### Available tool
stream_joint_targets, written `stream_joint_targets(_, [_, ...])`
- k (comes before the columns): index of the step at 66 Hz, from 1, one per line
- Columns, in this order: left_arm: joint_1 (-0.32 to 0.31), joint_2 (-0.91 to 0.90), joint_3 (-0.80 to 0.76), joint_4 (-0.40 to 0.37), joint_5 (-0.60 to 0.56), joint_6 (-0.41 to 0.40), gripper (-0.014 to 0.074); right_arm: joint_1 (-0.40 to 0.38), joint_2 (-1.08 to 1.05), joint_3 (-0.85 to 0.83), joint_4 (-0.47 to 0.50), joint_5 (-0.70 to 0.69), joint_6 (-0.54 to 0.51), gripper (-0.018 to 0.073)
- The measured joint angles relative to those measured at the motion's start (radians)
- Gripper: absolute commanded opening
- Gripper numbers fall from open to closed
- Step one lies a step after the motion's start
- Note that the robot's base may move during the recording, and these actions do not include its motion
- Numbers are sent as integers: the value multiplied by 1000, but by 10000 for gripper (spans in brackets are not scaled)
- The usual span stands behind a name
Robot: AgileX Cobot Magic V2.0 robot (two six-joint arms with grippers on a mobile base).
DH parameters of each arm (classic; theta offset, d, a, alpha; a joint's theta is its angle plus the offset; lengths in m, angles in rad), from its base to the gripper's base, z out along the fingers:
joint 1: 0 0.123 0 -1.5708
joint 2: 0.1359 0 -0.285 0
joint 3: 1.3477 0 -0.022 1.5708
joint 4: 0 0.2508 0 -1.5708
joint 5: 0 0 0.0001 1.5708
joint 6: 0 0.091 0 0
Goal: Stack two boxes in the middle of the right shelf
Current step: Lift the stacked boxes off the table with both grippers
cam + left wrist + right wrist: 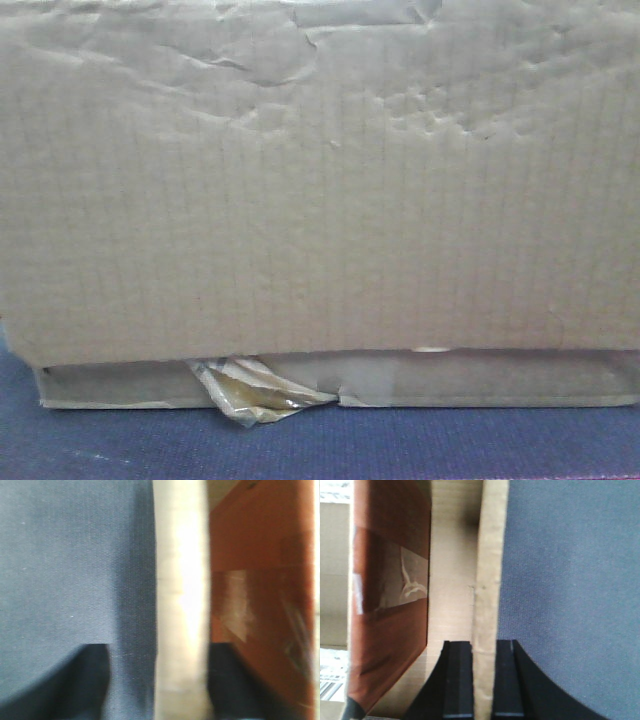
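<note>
Cardboard box (320, 200) (tape scrap (258, 393) dangling) above blue cloth (420, 445).

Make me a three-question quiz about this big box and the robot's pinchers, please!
1. Where on the cardboard box is the crumpled tape scrap?
A. on its top
B. at its bottom edge
C. stuck to a gripper

2. What colour is the cloth under the box?
A. blue
B. green
C. white

3. What is the right gripper doing?
A. hanging in free air
B. holding a cup
C. pinching a cardboard edge

Answers:
1 B, the front view shows the scrap poking out low down, just above the cloth.
2 A, blue cloth runs along the bottom of the front view.
3 C, the right wrist view shows black fingers pressed on either side of the cardboard edge.
</note>
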Motion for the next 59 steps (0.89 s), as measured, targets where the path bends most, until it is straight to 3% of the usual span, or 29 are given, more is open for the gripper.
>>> stream_joint_targets(5, [0, 0, 0, -12, -4, 0, -116, 2, -2, 14, -6, -15, 2, -154])
stream_joint_targets(34, [-25, -8, -52, 85, 10, -74, -111, 89, -27, 21, -130, -52, 141, -154])
stream_joint_targets(59, [-25, -31, -275, 271, -88, -86, -111, 91, -30, -182, -271, -214, 159, -154])
